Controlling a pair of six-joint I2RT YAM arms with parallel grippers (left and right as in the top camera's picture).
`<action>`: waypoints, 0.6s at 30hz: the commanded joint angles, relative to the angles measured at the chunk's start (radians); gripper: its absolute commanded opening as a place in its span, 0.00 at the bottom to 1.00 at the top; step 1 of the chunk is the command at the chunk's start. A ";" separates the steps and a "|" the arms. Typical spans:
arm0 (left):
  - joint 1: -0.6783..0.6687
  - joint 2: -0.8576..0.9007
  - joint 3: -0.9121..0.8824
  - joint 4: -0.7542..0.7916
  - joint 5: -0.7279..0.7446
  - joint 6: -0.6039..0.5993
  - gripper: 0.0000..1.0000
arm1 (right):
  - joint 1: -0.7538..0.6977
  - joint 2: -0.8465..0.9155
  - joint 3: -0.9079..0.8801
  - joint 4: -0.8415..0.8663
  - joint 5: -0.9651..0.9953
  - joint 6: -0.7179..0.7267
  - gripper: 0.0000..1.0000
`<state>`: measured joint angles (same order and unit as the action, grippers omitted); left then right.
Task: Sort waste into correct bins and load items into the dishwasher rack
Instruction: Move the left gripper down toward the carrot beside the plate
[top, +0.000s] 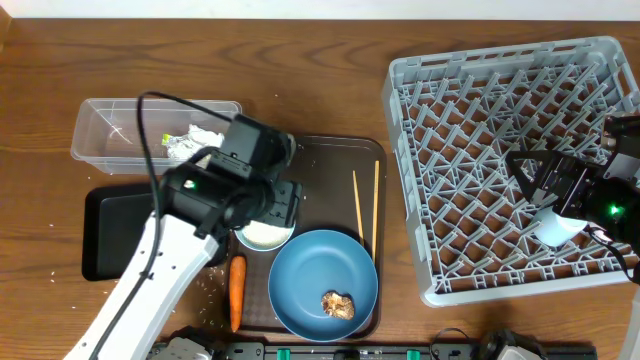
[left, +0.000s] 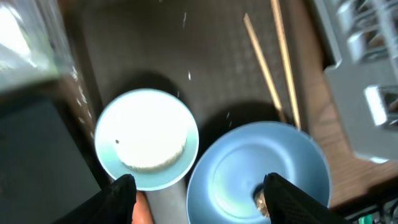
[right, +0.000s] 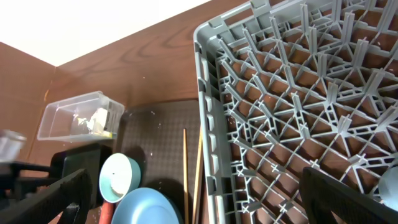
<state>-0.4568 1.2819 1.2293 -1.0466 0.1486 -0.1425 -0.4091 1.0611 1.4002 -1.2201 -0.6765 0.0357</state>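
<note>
My left gripper (top: 272, 208) (left: 205, 200) is open and empty, hovering over the brown serving tray above the small white bowl (top: 265, 236) (left: 146, 140), which holds white rice. The large blue bowl (top: 322, 283) (left: 258, 168) beside it holds the brown food lump (top: 337, 304) (left: 261, 199). Two chopsticks (top: 365, 210) (left: 273, 62) lie on the tray. The carrot (top: 237, 290) lies at the tray's left edge. My right gripper (top: 545, 185) (right: 199, 205) is open over the dishwasher rack (top: 500, 75) (right: 298, 93), next to a light-blue cup (top: 555, 228) (right: 390, 186) standing in it. The pink cup is out of view.
The clear box (top: 100, 130) (right: 74, 115) at the back left holds crumpled tissue (top: 195, 140) and a wrapper. The black tray (top: 110, 235) lies in front of it. The brown serving tray (top: 330, 165) sits between the bins and the rack. Rice grains dot the table near the carrot.
</note>
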 joint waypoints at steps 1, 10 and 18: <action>-0.026 0.029 -0.072 0.024 -0.085 -0.097 0.67 | 0.016 0.000 0.005 -0.003 0.000 -0.015 0.99; -0.057 0.090 -0.193 0.126 -0.195 -0.192 0.67 | 0.016 0.000 0.005 0.011 -0.001 -0.014 0.99; -0.057 0.104 -0.192 0.174 -0.107 -0.164 0.67 | 0.016 0.000 0.005 0.007 0.000 -0.015 0.99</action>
<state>-0.5125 1.3975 1.0393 -0.8780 0.0021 -0.3172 -0.4091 1.0611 1.4002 -1.2114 -0.6765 0.0357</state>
